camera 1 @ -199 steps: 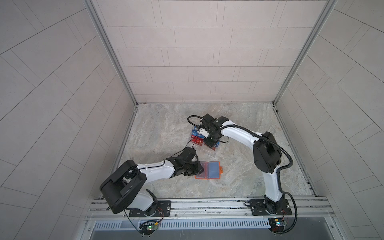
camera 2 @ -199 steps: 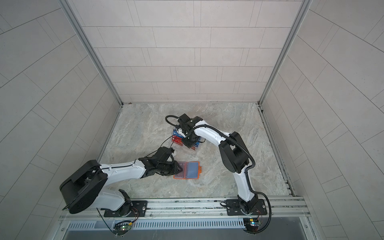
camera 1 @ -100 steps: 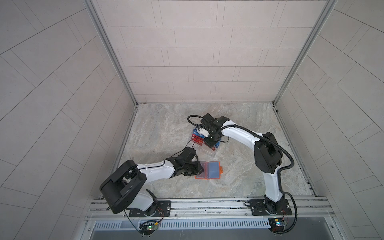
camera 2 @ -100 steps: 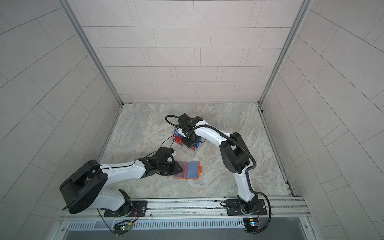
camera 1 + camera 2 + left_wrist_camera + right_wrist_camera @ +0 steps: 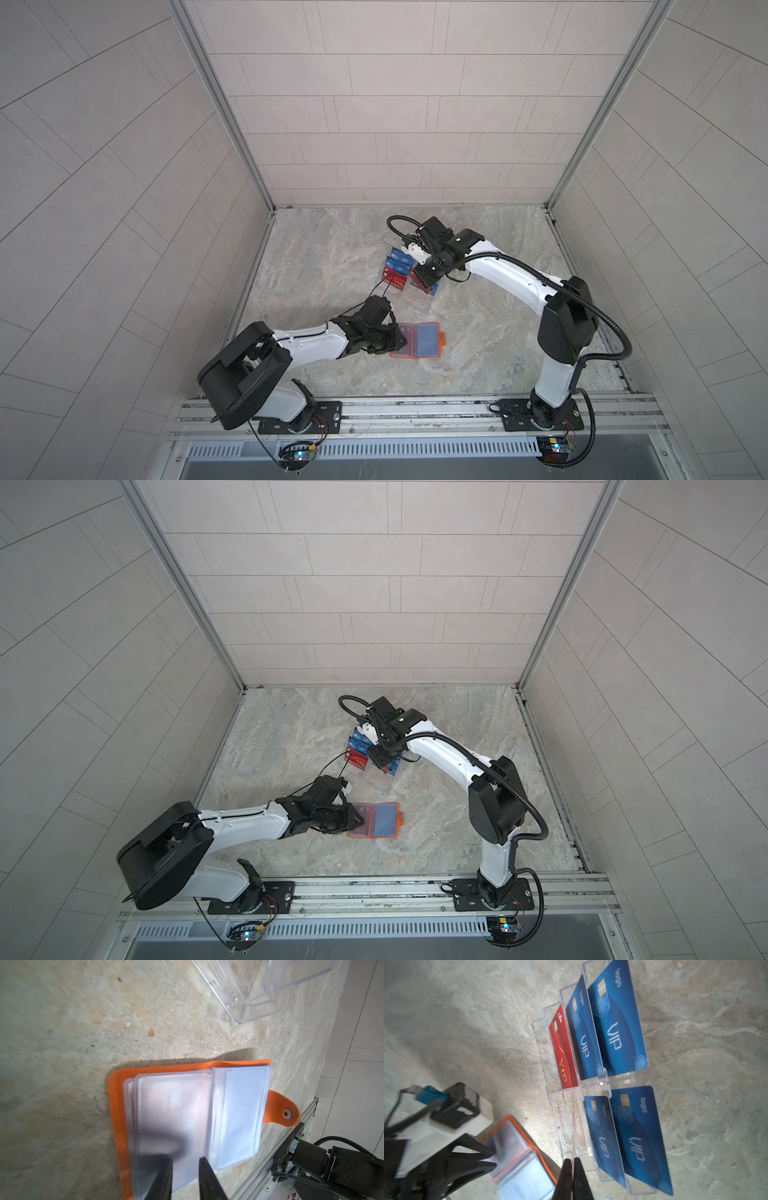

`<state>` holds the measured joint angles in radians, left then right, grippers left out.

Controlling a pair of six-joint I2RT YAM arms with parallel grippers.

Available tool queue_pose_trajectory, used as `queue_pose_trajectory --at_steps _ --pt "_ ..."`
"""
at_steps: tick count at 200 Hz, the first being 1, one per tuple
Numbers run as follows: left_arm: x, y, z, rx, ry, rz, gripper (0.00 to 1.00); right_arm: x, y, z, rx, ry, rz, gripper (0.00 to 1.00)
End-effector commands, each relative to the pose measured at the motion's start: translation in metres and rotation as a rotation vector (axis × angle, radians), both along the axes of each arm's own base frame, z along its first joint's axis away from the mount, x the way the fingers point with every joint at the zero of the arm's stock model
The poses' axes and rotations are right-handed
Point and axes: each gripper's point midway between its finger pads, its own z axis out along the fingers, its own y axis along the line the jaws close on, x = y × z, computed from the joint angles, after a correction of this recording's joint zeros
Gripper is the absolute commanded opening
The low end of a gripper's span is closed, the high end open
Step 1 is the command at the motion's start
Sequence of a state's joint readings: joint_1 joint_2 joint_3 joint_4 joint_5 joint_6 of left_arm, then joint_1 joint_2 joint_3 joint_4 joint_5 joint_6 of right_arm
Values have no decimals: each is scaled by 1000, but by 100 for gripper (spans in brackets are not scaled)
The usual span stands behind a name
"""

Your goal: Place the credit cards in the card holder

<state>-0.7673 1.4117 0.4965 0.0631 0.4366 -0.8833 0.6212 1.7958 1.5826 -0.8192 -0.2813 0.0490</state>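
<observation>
The orange card holder [image 5: 419,338] [image 5: 380,820] lies open on the marble floor, its clear sleeves facing up. My left gripper [image 5: 185,1159] [image 5: 400,338] is open. Its fingertips [image 5: 204,1167] sit over the left-hand sleeves of the card holder [image 5: 113,1109], with nothing pinched between them. My right gripper [image 5: 572,1160] [image 5: 422,282] is shut on a thin credit card [image 5: 573,1126] seen edge-on over the rack's empty front tiers. Blue credit cards [image 5: 616,1026] [image 5: 639,1136] and a red credit card [image 5: 563,1053] stand in the rack.
The clear acrylic tiered rack [image 5: 566,1118] [image 5: 411,299] stands just behind the card holder [image 5: 512,1142]. The left gripper [image 5: 493,1157] reaches in from the side. A metal rail [image 5: 415,409] runs along the front edge, and tiled walls close in the other three sides.
</observation>
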Motion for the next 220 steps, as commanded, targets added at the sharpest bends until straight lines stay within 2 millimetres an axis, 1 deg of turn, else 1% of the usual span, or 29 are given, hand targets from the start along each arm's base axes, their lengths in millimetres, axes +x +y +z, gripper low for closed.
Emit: queue_pose_trajectory --at_steps 1,20,35,51,70,92,109,136,174,195,220 --pt "-3 4 -6 17 -2 7 27 -22 8 17 162 95 -37 0" --pt "-1 0 -5 -16 -1 19 27 -42 8 18 275 177 -87 0" --pt "0 -3 -5 -32 2 25 27 -62 12 12 362 266 -118 0" --pt "1 -4 -6 -38 5 30 27 -86 19 -5 430 379 -147 0" --pt "0 -2 -6 -35 7 33 27 -113 17 -32 398 455 -170 0" --pt "-2 2 -6 -21 6 39 27 -131 13 -53 423 513 -223 0" --pt "-3 6 -8 -5 7 43 27 -140 10 -64 431 541 -245 0" --pt "-3 8 -12 9 10 47 27 -150 11 -75 435 591 -248 0" --pt "-2 6 -11 2 11 52 27 -148 12 -83 434 603 -259 0" --pt "-4 9 -11 13 10 54 27 -146 6 -97 409 630 -304 0" --pt "-5 12 -11 20 9 55 27 -147 1 -107 394 653 -327 0"
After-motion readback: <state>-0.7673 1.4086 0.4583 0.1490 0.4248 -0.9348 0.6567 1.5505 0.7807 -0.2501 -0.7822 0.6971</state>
